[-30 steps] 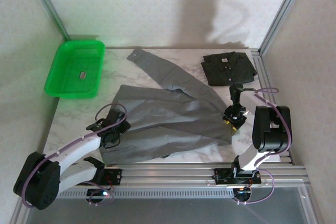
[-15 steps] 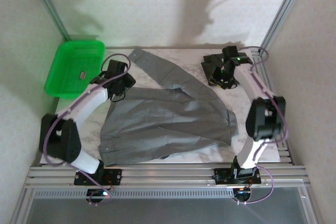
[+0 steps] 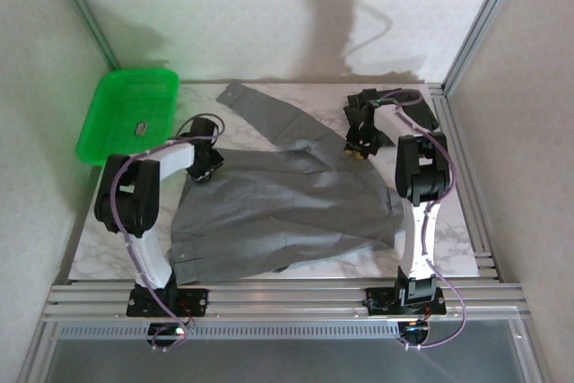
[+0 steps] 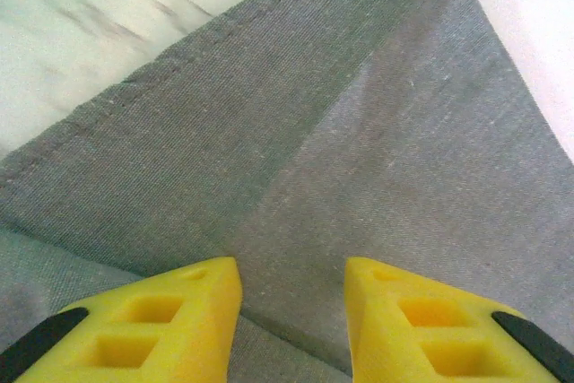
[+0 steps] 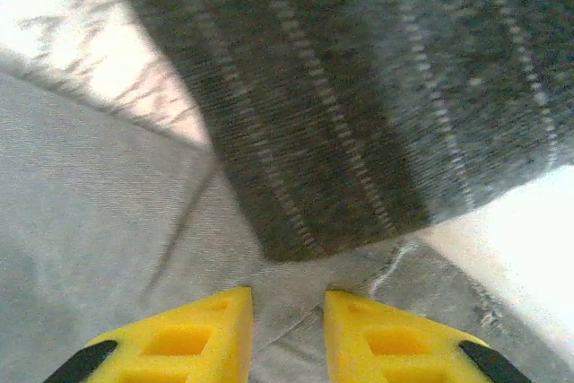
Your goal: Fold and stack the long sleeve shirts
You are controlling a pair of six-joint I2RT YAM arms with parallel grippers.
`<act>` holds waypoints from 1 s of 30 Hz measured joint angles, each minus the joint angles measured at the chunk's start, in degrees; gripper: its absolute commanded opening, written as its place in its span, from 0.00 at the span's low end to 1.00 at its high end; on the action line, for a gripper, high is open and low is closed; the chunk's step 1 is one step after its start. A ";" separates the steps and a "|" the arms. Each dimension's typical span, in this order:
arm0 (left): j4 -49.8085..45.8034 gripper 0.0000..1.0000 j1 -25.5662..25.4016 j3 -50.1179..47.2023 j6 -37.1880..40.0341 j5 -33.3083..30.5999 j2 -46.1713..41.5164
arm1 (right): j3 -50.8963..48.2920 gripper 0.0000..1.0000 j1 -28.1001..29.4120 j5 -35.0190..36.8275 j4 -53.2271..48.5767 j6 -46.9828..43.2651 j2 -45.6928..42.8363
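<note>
A green rectangular plastic tray (image 3: 97,123) at the table's far-left corner holds one small dark object (image 3: 141,128) (too small to identify). A plain medium-grey woven shirt (image 3: 287,208) lies spread mid-table, and a folded charcoal shirt with faint pale stripes (image 5: 341,87) sits far right. Over the white marbled tabletop (image 3: 453,213), between pale walls (image 3: 269,24), the left gripper (image 4: 293,266) and right gripper (image 5: 287,298) hover over grey cloth, yellow fingers narrowly parted, gripping nothing.
</note>
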 measured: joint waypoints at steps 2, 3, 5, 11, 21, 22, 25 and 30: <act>-0.20 0.38 2.03 -1.29 0.63 -0.96 -0.96 | 0.11 0.30 0.00 0.24 0.02 1.25 0.13; -0.44 0.38 3.28 -1.40 1.11 -1.46 -0.96 | 0.31 0.30 0.00 0.48 0.02 1.90 0.15; -0.48 0.41 4.85 -1.25 2.36 -1.73 -0.94 | 0.57 0.30 0.11 0.94 -0.04 2.99 0.31; -1.36 0.52 4.85 2.10 5.14 -0.59 0.31 | 5.29 0.32 0.26 1.75 -2.23 4.07 2.93; -7.85 0.99 0.76 20.50 4.02 -0.13 0.37 | 5.31 0.51 0.26 -0.44 -1.27 3.87 1.90; -8.20 1.00 -0.13 23.39 3.78 0.31 0.37 | 5.31 0.54 0.26 -0.79 -1.33 3.56 1.42; -9.18 1.00 -2.23 31.43 3.32 2.29 1.07 | 5.31 0.63 0.26 -2.19 -1.36 2.27 -0.70; -9.60 0.97 -3.54 46.29 4.46 3.65 10.38 | 5.31 0.73 0.68 -5.01 -1.27 -0.79 -6.69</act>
